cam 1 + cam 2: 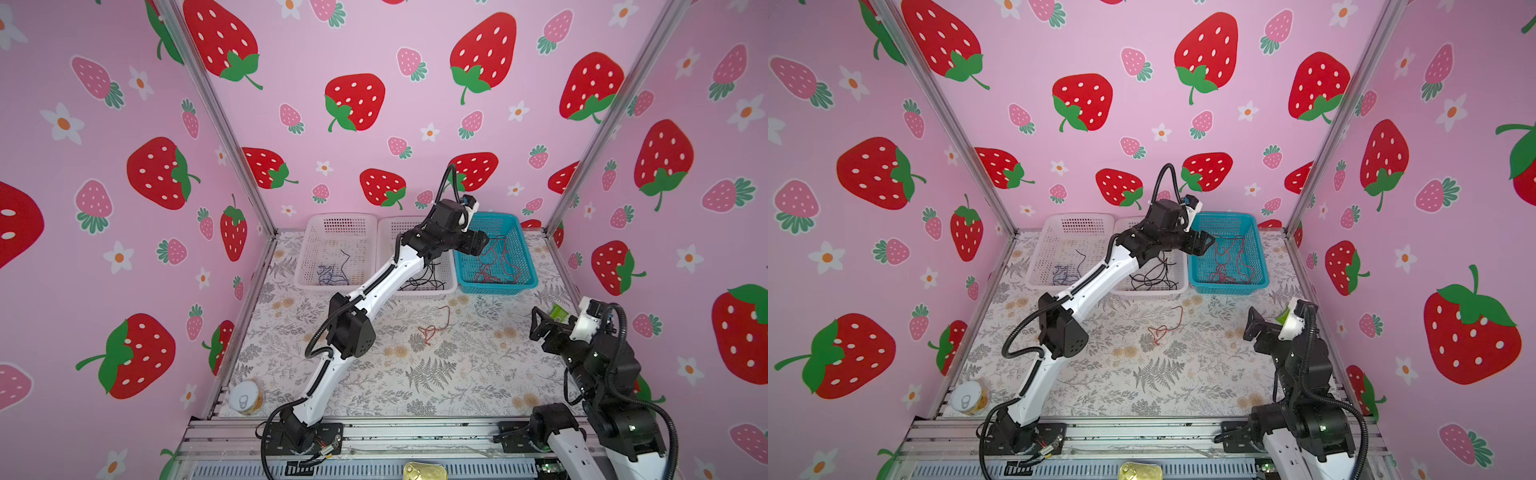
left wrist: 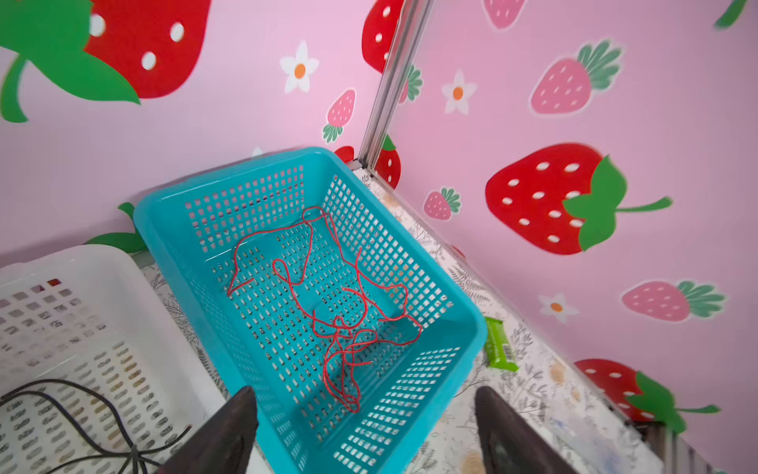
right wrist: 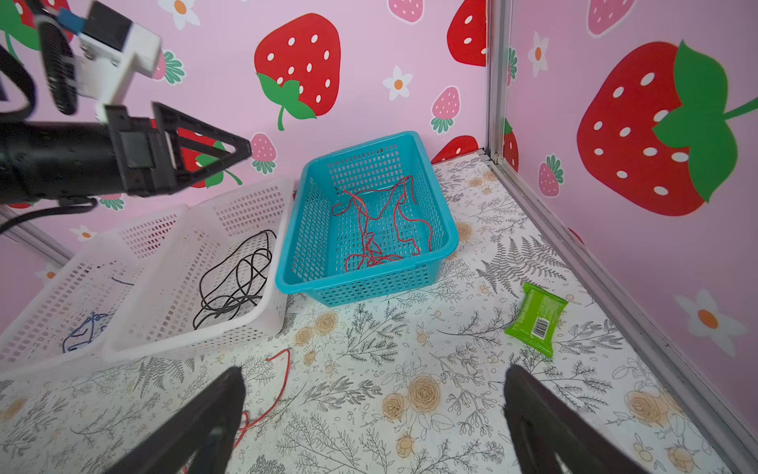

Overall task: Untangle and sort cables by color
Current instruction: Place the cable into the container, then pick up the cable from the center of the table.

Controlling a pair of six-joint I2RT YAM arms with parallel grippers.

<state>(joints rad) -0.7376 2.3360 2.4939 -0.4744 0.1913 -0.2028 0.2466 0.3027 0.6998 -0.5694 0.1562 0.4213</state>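
Note:
Several red cables [image 1: 496,262] [image 2: 340,312] [image 3: 381,230] lie tangled in the teal basket [image 1: 494,289] [image 2: 471,328]. Black cables [image 1: 424,282] [image 3: 238,283] fill the middle white basket [image 3: 192,344], and blue cables [image 1: 330,274] [image 3: 82,332] lie in the far-left white basket [image 1: 336,218]. One loose red cable [image 1: 434,326] [image 1: 1165,326] [image 3: 283,377] rests on the table. My left gripper [image 1: 480,244] [image 2: 364,392] hovers over the teal basket's near-left corner, open and empty. My right gripper [image 1: 539,322] [image 3: 373,369] stands open and empty above the table at the right.
A green packet [image 3: 535,318] [image 2: 498,344] lies by the right wall near my right gripper. A tin can [image 1: 246,397] stands at the front left corner. A gold lid [image 1: 424,471] sits below the front rail. Pink strawberry walls close three sides.

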